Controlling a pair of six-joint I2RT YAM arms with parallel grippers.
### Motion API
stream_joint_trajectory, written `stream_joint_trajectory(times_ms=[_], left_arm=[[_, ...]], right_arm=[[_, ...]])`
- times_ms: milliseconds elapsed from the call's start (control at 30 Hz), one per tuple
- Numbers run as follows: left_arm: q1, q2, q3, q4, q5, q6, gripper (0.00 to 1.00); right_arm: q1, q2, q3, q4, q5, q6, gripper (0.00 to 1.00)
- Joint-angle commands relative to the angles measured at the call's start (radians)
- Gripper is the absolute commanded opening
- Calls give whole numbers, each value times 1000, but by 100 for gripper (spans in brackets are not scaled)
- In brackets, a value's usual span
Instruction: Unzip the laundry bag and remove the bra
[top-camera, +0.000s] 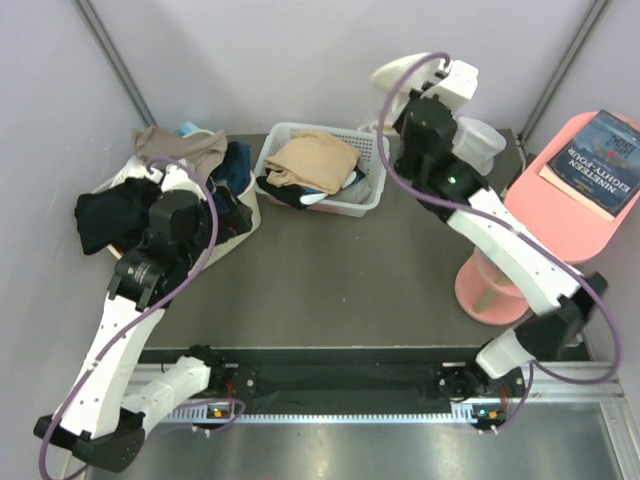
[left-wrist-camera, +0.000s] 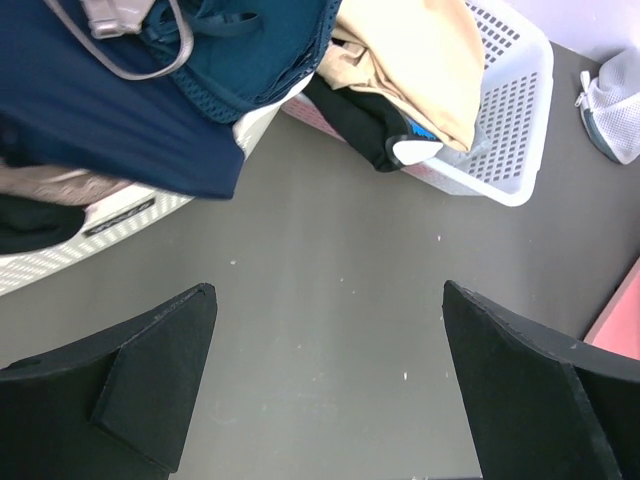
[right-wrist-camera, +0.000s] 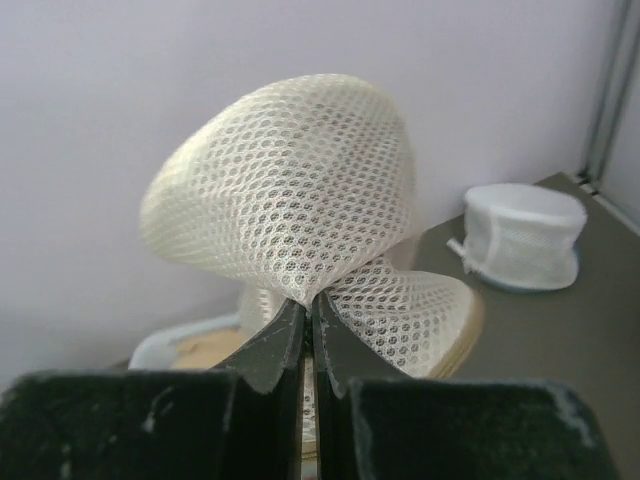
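Observation:
The laundry bag (right-wrist-camera: 290, 190) is a pale beige-white mesh pouch, raised near the back wall. My right gripper (right-wrist-camera: 308, 300) is shut on a pinch of its mesh, which bunches above the jaws. Below them a pale rim with tan inside (right-wrist-camera: 200, 350) shows, and I cannot tell if that is the bra. From above, the laundry bag (top-camera: 393, 78) sits at the back, at the end of the right arm. My left gripper (left-wrist-camera: 329, 288) stands open over bare dark table, with nothing between its fingers.
A whiter round pouch (right-wrist-camera: 522, 235) lies on the table right of the bag, also visible as the whiter pouch (left-wrist-camera: 615, 105). A white basket (top-camera: 372, 190) of clothes stands at the back middle and a clothes pile (top-camera: 180, 150) at the left. A pink stool (top-camera: 560, 210) holds a book (top-camera: 605, 150).

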Motion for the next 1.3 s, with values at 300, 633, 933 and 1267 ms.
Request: stream_joint_trajectory(times_ms=[300, 633, 933, 1267], left_arm=[[-3, -203, -20, -175, -26, -2, 99], [-3, -243, -220, -117, 96, 9, 90], [-58, -177, -324, 87, 279, -40, 85], [-557, 152, -292, 381, 118, -39, 90]], right_arm=[[321, -387, -385, -432, -582, 427, 0], [229, -151, -575, -332, -668, 242, 48], [18, -153, -449, -515, -692, 252, 100], [-78, -542, -631, -680, -671, 401, 100]])
